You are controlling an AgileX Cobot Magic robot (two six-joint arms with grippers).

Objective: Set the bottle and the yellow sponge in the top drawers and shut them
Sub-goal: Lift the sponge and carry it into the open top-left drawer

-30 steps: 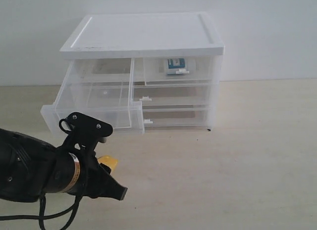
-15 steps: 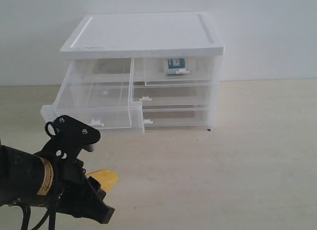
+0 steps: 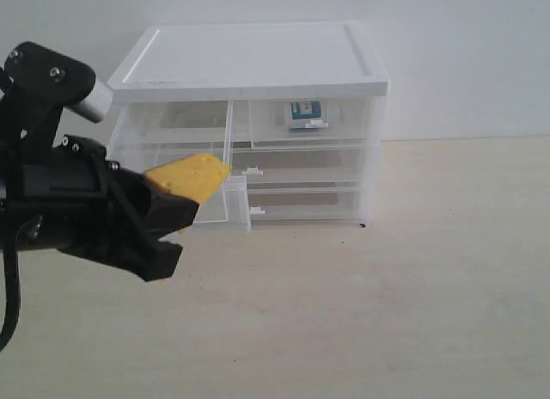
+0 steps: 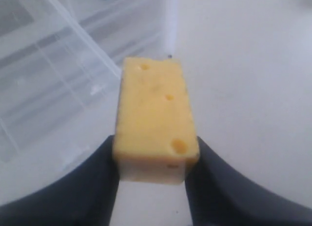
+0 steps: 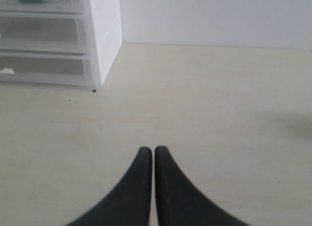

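Holding the yellow sponge (image 3: 191, 174) clear of the surface (image 3: 387, 287), the left gripper (image 3: 172, 197) is part-way open, its two dark fingers (image 4: 105, 167) pressed flat against the long sides of the block. In the left wrist view the sponge (image 4: 155, 119) juts forward past the fingertips of the left gripper (image 4: 153, 155); small pits show on its upper face.

Top left drawer (image 3: 172, 150): stands pulled well out of the cabinet (image 3: 249, 59), directly ahead of the left gripper. The sponge's leading end overlaps the drawer's front corner in the exterior view. Cannot tell from either view whether the sponge is over the drawer's opening or short of its front wall. No contact between sponge and drawer visible.

Top right drawer (image 3: 344, 124): shut flush with the cabinet front, beyond the left gripper and off to its right. The bottle (image 3: 305, 112) sits inside it, close behind the clear front panel, white cap and blue body showing through just above the little white handle.

Two lower drawers (image 3: 301, 171): both shut, contents not discernible.

Right gripper (image 5: 153, 153): fully closed, fingertips touching each other, nothing between them. It hangs above bare surface (image 5: 219, 114), with the cabinet's corner (image 5: 105, 36) ahead of it and off to one side, well apart. It is outside the exterior view.
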